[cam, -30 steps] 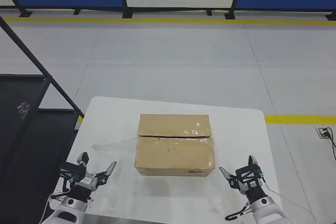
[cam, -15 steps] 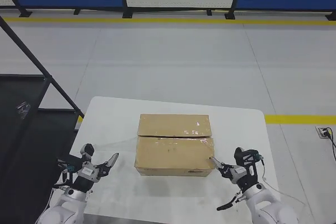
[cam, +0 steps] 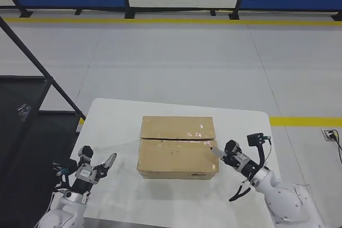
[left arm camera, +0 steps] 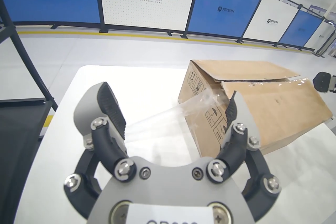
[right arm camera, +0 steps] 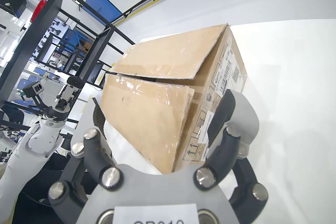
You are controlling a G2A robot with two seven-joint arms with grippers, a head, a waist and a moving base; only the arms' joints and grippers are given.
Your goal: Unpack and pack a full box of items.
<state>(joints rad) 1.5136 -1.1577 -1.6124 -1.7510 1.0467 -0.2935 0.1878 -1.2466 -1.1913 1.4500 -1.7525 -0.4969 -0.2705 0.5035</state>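
A brown cardboard box (cam: 178, 147) lies in the middle of the white table (cam: 119, 122). Its top flaps are down but slightly parted along the seam (right arm camera: 147, 76). A loose strip of clear tape (left arm camera: 194, 104) trails off the box's left end. My left gripper (cam: 99, 158) hovers open over the table left of the box (left arm camera: 273, 104), a short gap away, with nothing between its fingers (left arm camera: 110, 107). My right gripper (cam: 222, 149) is open at the box's near right corner, and one fingertip is over the box top.
A black metal rack (cam: 23, 114) stands off the table's left side. The table's near edge runs just behind both grippers. Bare tabletop (cam: 245, 131) lies right of and behind the box. The left arm (right arm camera: 50, 128) is seen past the box in the right wrist view.
My right gripper has risen from the table's near right edge and moved in to the box's right corner. My left gripper turned and shifted slightly, still left of the box.
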